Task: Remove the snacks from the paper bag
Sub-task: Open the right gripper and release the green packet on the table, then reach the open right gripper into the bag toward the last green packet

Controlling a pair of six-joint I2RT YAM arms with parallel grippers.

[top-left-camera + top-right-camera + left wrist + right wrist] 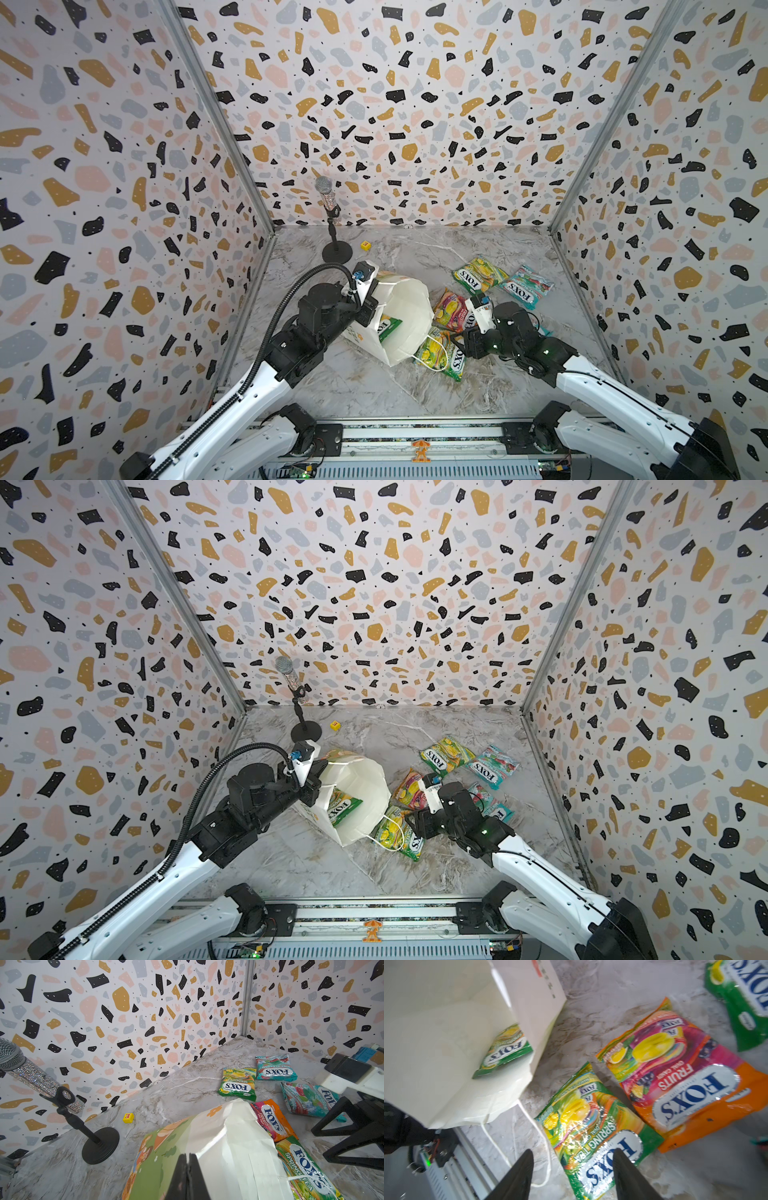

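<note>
The white paper bag (409,309) lies tilted on the marble table, with its mouth toward the front right. My left gripper (188,1158) is shut on the paper bag's raised open end. One green snack (389,328) lies inside the bag. Several snacks lie outside it. A green-yellow one (591,1126) lies at the mouth under a cord handle (548,1153), and an orange-pink one (675,1072) lies beside it. A green one (478,274) and a teal one (525,286) lie farther back. Another teal one (490,804) is partly under my right arm. My right gripper (572,1159) hangs open just above the green-yellow snack.
A glittery microphone (326,197) on a black round-based stand (336,251) is at the back left, and a small yellow cube (365,245) lies beside it. Terrazzo-patterned walls close in the table (374,386) on three sides. A rail with the arm bases runs along the front.
</note>
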